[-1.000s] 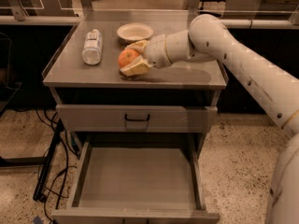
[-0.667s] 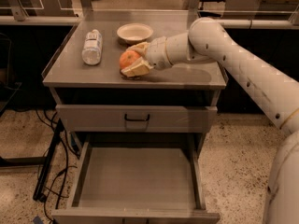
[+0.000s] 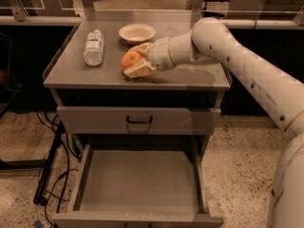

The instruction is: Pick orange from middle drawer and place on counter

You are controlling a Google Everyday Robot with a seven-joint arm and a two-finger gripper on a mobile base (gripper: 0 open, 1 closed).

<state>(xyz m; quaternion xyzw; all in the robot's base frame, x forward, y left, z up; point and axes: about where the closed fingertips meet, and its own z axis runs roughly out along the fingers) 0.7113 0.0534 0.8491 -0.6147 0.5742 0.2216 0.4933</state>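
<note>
The orange [image 3: 130, 60] sits low on the counter [image 3: 190, 78], near its front middle, between my gripper's two cream fingers [image 3: 138, 71]. My gripper [image 3: 132, 61] reaches in from the right and is opening around the orange, one finger behind it and one in front. The orange looks to be touching the counter top or just above it. The middle drawer [image 3: 137, 182] is pulled fully open below, and its flat grey floor is bare.
A cream bowl [image 3: 137, 33] stands just behind the gripper. A plastic bottle [image 3: 93, 47] lies on the counter's left side. A closed drawer front with a black handle [image 3: 139, 121] is above the open drawer. Cables [image 3: 52, 170] lie on the floor at left.
The gripper and the orange have stayed almost in place on the counter; the gripper is now opening.
</note>
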